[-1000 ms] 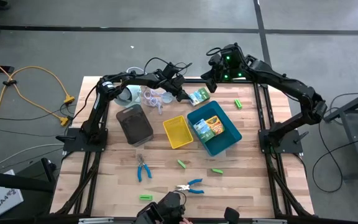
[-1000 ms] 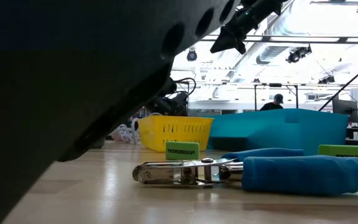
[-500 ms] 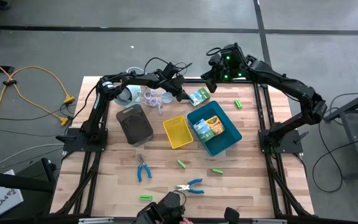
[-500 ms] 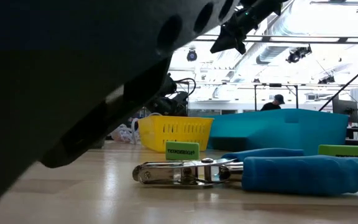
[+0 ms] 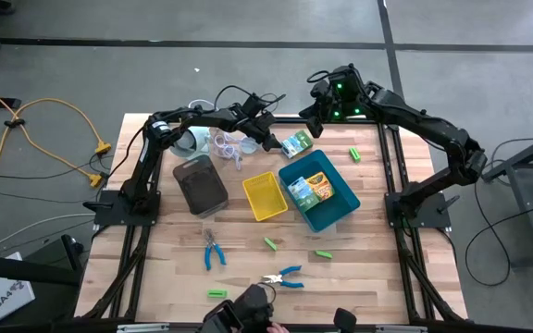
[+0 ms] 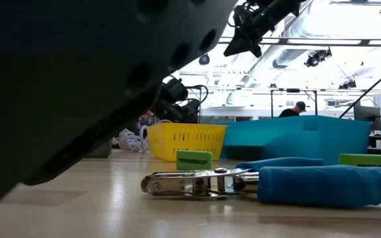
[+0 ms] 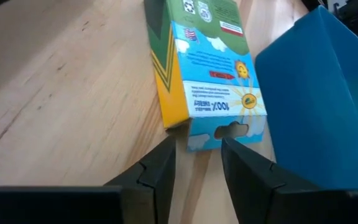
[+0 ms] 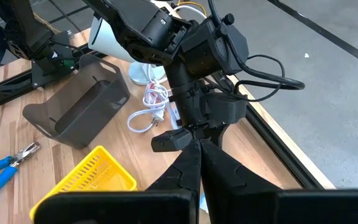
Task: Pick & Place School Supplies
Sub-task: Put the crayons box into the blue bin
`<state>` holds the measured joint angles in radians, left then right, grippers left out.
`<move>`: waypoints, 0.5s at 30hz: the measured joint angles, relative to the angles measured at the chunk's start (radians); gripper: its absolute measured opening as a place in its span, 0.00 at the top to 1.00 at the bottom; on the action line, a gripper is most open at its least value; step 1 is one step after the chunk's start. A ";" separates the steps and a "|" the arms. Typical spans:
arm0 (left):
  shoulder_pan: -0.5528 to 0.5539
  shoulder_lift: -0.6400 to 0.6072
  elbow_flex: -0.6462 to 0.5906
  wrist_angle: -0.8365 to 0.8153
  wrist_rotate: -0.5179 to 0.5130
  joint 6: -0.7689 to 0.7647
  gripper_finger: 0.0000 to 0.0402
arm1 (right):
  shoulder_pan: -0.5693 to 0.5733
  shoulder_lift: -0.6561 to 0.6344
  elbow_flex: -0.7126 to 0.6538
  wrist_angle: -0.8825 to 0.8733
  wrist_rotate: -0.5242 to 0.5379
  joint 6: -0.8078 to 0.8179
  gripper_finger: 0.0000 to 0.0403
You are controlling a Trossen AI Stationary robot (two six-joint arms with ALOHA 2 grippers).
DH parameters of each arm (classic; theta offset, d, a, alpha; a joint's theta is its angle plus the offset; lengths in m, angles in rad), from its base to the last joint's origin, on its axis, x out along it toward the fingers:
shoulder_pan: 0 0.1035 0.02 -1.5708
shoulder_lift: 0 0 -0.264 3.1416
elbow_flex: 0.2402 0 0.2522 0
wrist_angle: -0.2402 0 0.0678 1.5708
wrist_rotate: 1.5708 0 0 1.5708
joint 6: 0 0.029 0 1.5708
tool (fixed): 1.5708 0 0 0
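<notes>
Basically no change since second ago: left gripper (image 7: 197, 163) jaws released, hovering at crayon box (image 7: 205, 74) end, upper-middle tabletop (image 5: 248, 268). Right gripper (image 5: 309, 115) clenched, empty. Grab pending.

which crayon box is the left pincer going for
The crayon box lying on the bare table beside the blue tray; the left pincer is at its end. The others lie inside the tray.

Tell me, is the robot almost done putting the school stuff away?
Not yet. Done: two crayon packs already lie in the blue tray. In hand: the left pincer is open around the end of a crayon box lying on the table beside that tray. Left: green blocks and two blue pliers on the table. The yellow tray looks empty. The right pincer waits shut, up high.
</notes>
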<state>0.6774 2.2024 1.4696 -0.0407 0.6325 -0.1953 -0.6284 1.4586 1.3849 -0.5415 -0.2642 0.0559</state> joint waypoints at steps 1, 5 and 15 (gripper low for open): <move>0.001 0.000 0.000 0.000 0.000 0.000 0.67 | 0.000 0.000 0.000 0.000 0.000 0.000 1.00; 0.008 0.000 0.000 0.000 0.013 -0.006 0.64 | 0.000 0.000 0.000 0.000 0.000 0.000 1.00; 0.005 0.000 0.000 0.000 0.043 -0.024 0.62 | 0.000 0.000 0.000 0.000 0.000 0.000 1.00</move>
<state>0.6827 2.2024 1.4700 -0.0406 0.6754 -0.2191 -0.6285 1.4586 1.3849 -0.5415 -0.2642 0.0559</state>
